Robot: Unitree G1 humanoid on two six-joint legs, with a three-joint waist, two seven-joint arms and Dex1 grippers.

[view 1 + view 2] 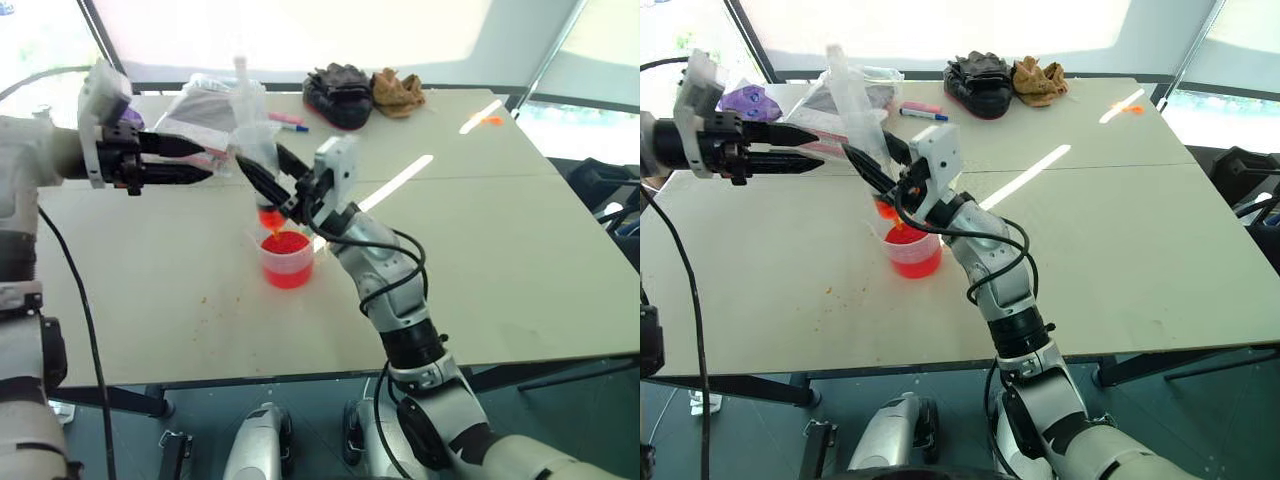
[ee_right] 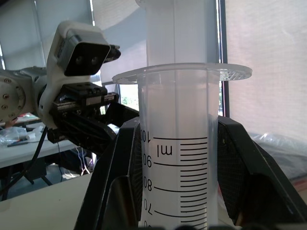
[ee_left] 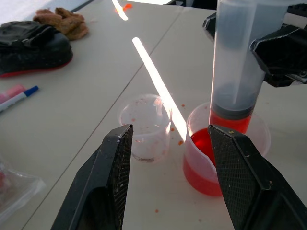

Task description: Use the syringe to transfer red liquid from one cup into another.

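- Gripping the large clear plastic syringe (image 1: 252, 130) with whitish plunger by its barrel, the right gripper (image 1: 262, 172) has both black fingers pinched against the tube just below the flange; this hold keeps the barrel near upright with the tip down over the short, wide clear plastic cup (image 1: 287, 258) of red liquid (image 3: 204, 143).
- A small charge of red shows at the bottom of the barrel under the dark plunger seal, and the tip sits at or just above the cup's liquid; whether it touches the surface cannot be told.
- The left gripper (image 1: 195, 160) hangs to the left of the barrel, below the plunger top, with its fingers spread and nothing between them while the right arm steadies the barrel.
- The second clear plastic cup (image 3: 145, 125), speckled with red drops but holding no pool, stands just beside the red cup, keeping the carry short and limiting drips.
- The blue-and-pink marker pen (image 1: 287, 122) and dark gloves (image 1: 338, 95) lie well apart at the far edge of the pale table (image 1: 520, 240).
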